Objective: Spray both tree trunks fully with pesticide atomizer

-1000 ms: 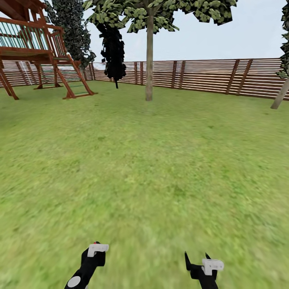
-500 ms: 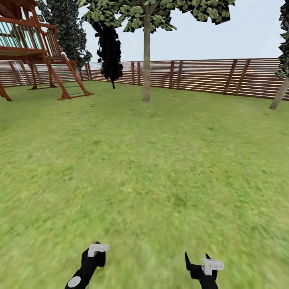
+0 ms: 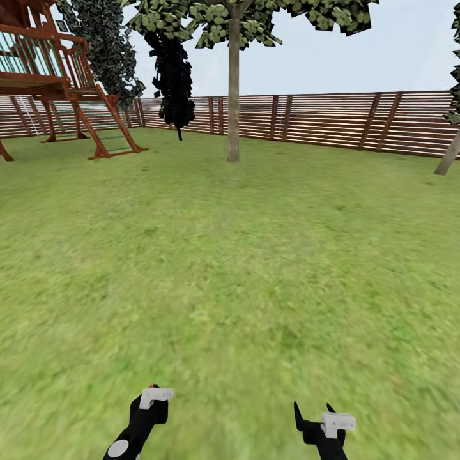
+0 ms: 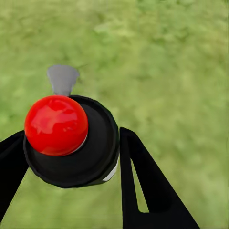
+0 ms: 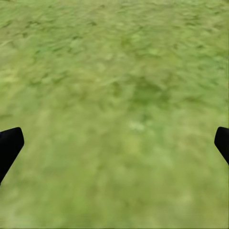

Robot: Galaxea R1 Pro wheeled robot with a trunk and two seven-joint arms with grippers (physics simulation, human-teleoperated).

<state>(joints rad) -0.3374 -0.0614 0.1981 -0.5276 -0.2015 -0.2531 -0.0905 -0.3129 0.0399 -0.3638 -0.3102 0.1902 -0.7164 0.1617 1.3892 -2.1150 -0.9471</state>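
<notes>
Wide green lawn out front, soft blurred grass texture running up to a brown horizontal-slat wooden fence across the back. Dead ahead near that fence stands a tree with a straight, pale grey-brown mottled trunk, slightly tapering, under a jagged mass of green leaves. At the far right edge a second pale trunk leans in. Left of the middle tree there's an all-black tree, and a dark speckled one beside a reddish-brown wooden play tower with a slanted ladder.

Down low, both arms poke into the head view. The left gripper, black with a white tip, is clamped around the pesticide atomizer: in the left wrist view it's a round black cylinder seen end-on, glossy red dome button on top, a grey nozzle jutting forward, black fingers hugging either side, grass beneath. In the head view just a red speck peeks above that gripper.

The right gripper holds nothing, its black fingers spread wide apart over bare grass in the right wrist view.
</notes>
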